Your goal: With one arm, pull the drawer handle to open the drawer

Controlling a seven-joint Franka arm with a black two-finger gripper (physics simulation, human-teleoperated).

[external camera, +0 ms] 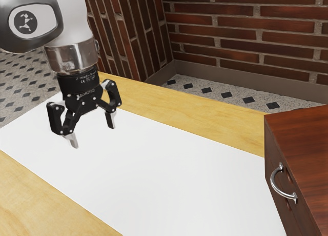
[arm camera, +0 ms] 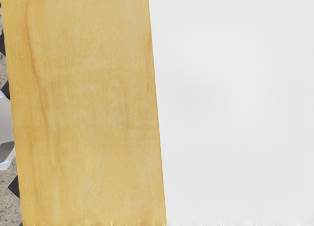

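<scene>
A dark red-brown wooden drawer cabinet (external camera: pixel 302 159) stands at the exterior view's right edge on the table. A curved silver handle (external camera: pixel 281 183) sits on its front face, and the drawer front looks flush with the cabinet. My black gripper (external camera: pixel 92 134) hangs open above the white mat at the exterior view's left, far from the handle, with nothing between its fingers. Under my hand, the wrist view has the white mat (arm camera: pixel 235 108) beside a strip of wooden tabletop (arm camera: pixel 88 108).
A white mat (external camera: pixel 154 174) covers most of the light wooden table (external camera: pixel 205 118). Brick walls (external camera: pixel 246 25) and a tiled floor (external camera: pixel 230 95) lie behind the table. The wide stretch of mat between gripper and cabinet holds no objects.
</scene>
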